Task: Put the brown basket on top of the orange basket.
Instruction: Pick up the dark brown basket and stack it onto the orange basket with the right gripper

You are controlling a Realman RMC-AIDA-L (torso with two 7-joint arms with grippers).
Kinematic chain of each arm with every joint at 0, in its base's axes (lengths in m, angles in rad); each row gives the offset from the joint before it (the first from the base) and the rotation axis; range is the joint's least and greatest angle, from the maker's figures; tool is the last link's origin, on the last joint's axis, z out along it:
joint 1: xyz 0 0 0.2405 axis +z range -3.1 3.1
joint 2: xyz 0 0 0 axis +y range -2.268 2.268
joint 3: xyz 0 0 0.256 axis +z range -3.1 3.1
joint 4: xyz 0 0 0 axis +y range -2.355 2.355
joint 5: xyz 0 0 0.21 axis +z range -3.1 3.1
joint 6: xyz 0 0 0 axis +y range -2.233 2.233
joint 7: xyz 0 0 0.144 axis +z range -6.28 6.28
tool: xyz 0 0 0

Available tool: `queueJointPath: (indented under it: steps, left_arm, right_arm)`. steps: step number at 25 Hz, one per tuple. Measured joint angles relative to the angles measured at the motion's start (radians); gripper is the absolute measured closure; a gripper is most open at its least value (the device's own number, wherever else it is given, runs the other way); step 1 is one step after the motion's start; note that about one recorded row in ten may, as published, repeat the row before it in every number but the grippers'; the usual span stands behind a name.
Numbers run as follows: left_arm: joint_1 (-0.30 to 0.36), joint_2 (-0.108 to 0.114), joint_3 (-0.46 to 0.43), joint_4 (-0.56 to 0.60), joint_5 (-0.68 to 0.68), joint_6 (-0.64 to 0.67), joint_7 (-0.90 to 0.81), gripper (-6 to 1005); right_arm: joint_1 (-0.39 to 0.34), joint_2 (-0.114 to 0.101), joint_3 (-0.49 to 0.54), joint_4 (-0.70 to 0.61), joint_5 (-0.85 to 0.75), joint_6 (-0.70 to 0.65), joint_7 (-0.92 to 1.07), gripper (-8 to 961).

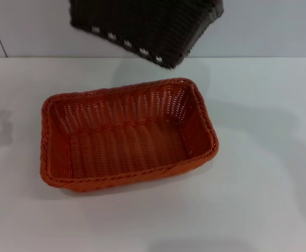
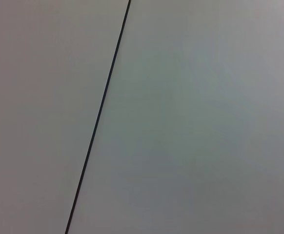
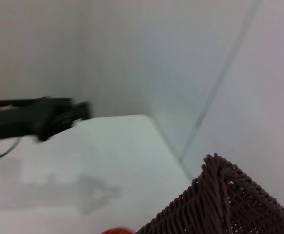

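The dark brown woven wicker basket (image 1: 148, 26) hangs tilted at top centre above the bright orange woven wicker basket (image 1: 128, 135), carried mid-transfer, so it next needs levelling and lowering; both tools are only slightly open.

The head camera looks forward and down onto the white table (image 1: 258, 199), with the bright orange woven basket (image 1: 126, 136) mid-frame. The left wrist camera faces only a plain grey panel with a dark seam (image 2: 99, 117). The right wrist camera sits close behind the dark brown woven basket (image 3: 220, 204), lower right, a thing it shares with the head view.
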Motion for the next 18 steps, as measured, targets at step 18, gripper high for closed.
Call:
queueJointPath:
  steps: [18]
  left_arm:
    - [-0.004, 0.0, 0.0, -0.001, 0.0, -0.003, 0.002, 882]
  right_arm:
    - [-0.156, -0.135, 0.206, 0.16, 0.458, -0.224, -0.347, 803]
